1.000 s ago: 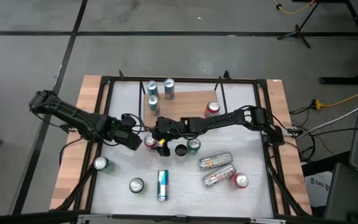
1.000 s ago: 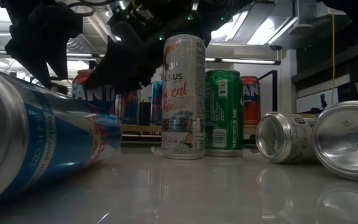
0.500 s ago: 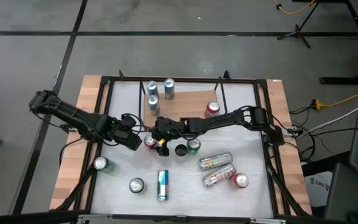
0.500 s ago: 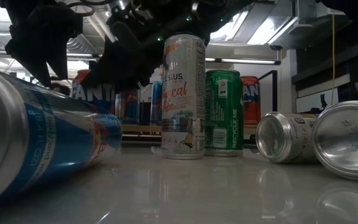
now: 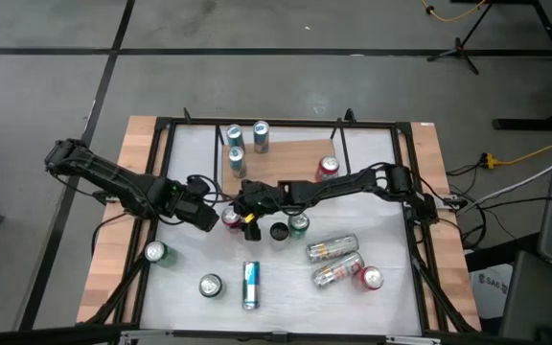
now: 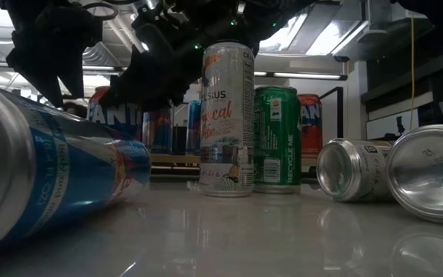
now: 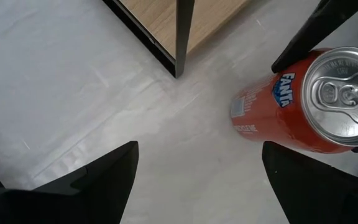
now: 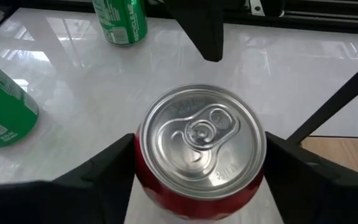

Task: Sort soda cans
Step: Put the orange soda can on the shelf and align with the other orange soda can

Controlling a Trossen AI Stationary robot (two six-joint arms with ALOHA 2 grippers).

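Red can (image 8: 199,149) stands upright, long axis vertical, between the right gripper's (image 8: 197,180) spread fingers, contact unclear; left gripper (image 7: 197,180) open, empty; the high and low views show the blue can (image 5: 250,285) lying flat.

1. Red can (image 8: 199,146): glossy body, brushed silver metal top.
2. Tabletop (image 7: 73,93): smooth white sheet, faintly reflective.
3. Wooden board (image 7: 160,18) looks matt.
4. Right end effector (image 8: 199,180): matt black fingers.

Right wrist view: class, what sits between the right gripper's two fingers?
A red soda can stands upright between the right gripper's open fingers, silver top facing the camera. The left wrist view shows it too.
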